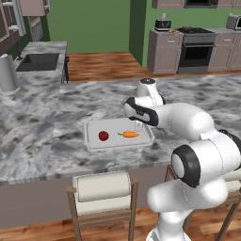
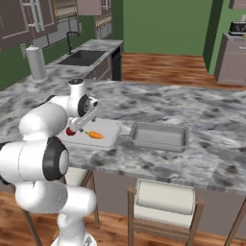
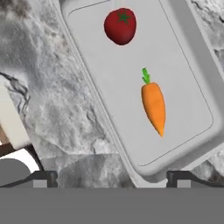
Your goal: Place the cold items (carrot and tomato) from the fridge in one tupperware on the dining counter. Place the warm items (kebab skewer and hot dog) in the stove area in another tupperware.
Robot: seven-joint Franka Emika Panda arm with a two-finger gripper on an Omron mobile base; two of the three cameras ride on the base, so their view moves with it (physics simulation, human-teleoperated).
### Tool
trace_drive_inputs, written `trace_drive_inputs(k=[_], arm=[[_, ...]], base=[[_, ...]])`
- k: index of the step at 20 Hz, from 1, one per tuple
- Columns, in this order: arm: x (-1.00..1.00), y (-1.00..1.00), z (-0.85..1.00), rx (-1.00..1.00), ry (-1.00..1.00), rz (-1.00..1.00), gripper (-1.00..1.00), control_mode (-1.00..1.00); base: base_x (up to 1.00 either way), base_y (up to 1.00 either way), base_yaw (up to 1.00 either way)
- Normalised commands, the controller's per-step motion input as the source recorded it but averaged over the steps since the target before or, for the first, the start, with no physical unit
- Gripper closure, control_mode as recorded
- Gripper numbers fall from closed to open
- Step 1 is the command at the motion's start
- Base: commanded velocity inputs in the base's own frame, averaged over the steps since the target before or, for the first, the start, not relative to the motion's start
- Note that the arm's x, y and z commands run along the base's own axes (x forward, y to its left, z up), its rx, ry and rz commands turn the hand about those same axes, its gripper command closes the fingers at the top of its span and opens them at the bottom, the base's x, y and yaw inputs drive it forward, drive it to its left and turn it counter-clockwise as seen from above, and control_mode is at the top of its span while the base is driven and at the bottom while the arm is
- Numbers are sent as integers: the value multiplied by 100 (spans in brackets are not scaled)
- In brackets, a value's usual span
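Observation:
A shallow grey tupperware lies on the marble dining counter. Inside it are a red tomato on the left and an orange carrot on the right. In the hand view the tomato and carrot rest apart on the tupperware's floor. My gripper hovers above the tupperware's right part, open, with nothing between its fingers. From the right base, the carrot shows beside my gripper, and the tomato is half hidden by the arm. The kebab skewer and hot dog show small and far off, beside the stove.
A second, empty tupperware stands to the right on the same counter. Stools line the counter's near edge. A sink and a paper towel roll sit at the left. The stove is far behind, with the kebab skewer and hot dog beside it.

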Motion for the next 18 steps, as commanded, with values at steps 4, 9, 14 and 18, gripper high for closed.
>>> trace_drive_inputs(k=[4,9,14,18], arm=[[-66,-13,54,7,-2,-37,-100,-100],[-78,-30,49,13,-1,-34,-100,-100],[-91,-24,43,18,-4,-31,-100,-100],[-99,-7,40,18,-7,-34,-100,-100]], base=[[0,0,0],[0,0,0],[0,0,0],[0,0,0]])
